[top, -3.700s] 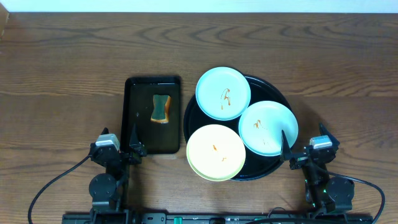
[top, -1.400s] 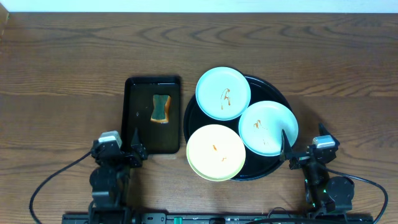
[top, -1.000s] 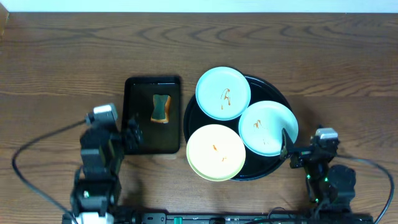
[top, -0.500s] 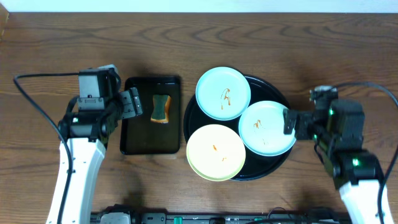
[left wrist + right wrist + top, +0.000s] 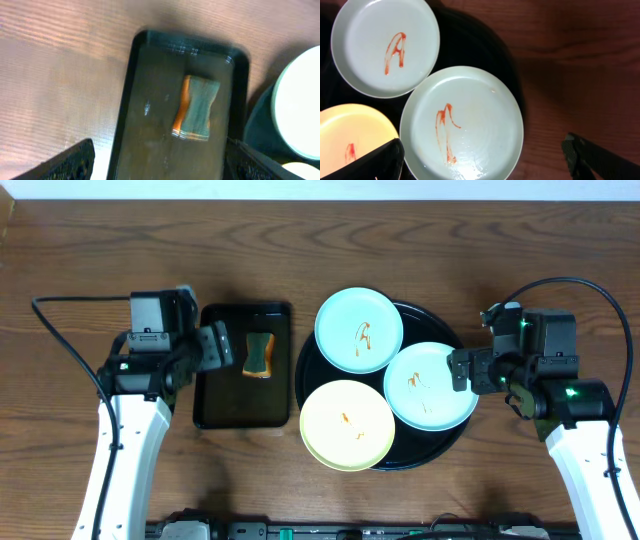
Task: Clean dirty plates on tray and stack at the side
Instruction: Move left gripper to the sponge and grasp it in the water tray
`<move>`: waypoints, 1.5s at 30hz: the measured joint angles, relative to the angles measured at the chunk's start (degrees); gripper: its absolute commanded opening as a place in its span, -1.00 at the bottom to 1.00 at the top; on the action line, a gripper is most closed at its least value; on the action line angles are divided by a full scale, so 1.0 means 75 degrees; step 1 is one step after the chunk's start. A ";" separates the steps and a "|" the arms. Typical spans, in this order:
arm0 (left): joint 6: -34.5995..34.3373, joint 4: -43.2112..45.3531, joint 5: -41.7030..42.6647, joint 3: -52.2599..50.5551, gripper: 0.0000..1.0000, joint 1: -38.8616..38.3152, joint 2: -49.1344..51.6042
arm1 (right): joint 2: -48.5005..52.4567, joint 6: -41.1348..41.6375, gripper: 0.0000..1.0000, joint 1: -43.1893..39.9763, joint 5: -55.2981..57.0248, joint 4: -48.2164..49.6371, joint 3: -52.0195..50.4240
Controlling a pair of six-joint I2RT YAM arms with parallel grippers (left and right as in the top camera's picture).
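Overhead: your left end effector [image 5: 218, 347], wide open and empty, hangs beside the sponge [image 5: 258, 354]. The right end effector [image 5: 463, 370], also open, hovers at the tray [image 5: 440, 442] rim; three smeared plates [image 5: 346, 424] touch nearer the tray's centre, so lifting one could drag a neighbour.

Left wrist: descending off-centre risks clipping the rectangular tray [image 5: 127, 100] wall.

Right wrist: the jaws straddle one mint plate [image 5: 462, 122].

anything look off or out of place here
The round tray is crowded: the yellow plate hangs over its near-left rim, the far mint plate over its far-left rim. Both, and the near mint plate, carry orange sauce smears. Nothing looks spilled or broken.
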 measured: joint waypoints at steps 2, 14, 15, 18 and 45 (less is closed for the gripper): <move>-0.0052 0.0621 0.0076 0.0006 0.68 -0.0006 0.0035 | 0.0000 -0.0003 0.98 0.0000 -0.0026 0.0006 0.0000; -0.0201 0.1673 0.0076 0.0020 0.57 -0.1037 0.2174 | 0.0000 -0.0003 0.99 0.0000 -0.0087 0.0003 0.0003; -0.0201 0.1705 0.0076 0.0020 0.57 -0.1137 0.2477 | 0.0000 -0.0003 0.99 0.0000 -0.0087 0.0006 0.0003; -0.0204 0.1789 0.0073 0.0020 0.45 -0.1335 0.3185 | 0.0000 -0.0003 0.99 0.0000 -0.0085 0.0003 0.0003; -0.0321 0.1673 -0.0160 0.0044 -0.85 -0.1553 0.2786 | 0.0000 -0.0029 0.98 0.0000 0.0125 0.0000 0.0003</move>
